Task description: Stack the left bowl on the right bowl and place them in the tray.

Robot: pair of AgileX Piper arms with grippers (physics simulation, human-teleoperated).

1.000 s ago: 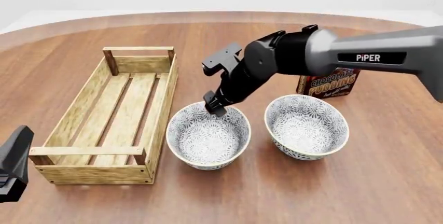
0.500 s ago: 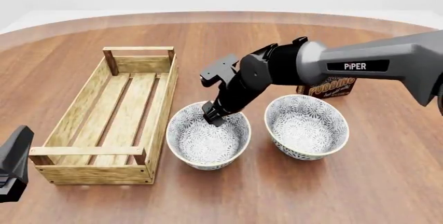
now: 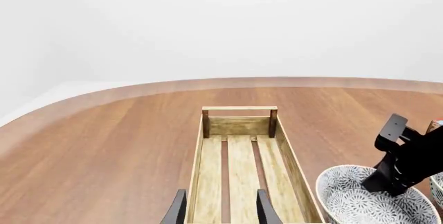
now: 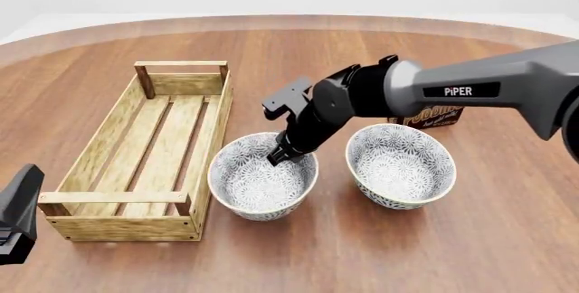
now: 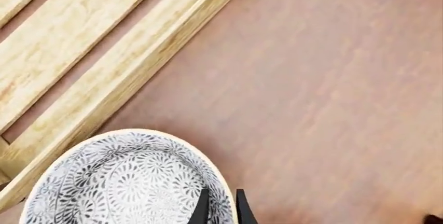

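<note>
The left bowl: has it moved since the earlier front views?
Yes. The left bowl has slid left toward the tray; its rim now reaches the tray's side rail, with the right gripper on its far rim.

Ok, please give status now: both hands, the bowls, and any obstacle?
Right hand shut on far rim of left grey-floral bowl. Left hand open beside light-wood slatted tray, idle. Right bowl untouched; brown pudding box behind it, not in path.

so there's a chocolate pudding box (image 4: 432,115) standing upright on the round wooden table (image 4: 299,55), off to the right of the right gripper (image 4: 281,156) and a bit farther back. Mostly hidden behind the arm, just part of the brown front with pale lettering shows.
</note>
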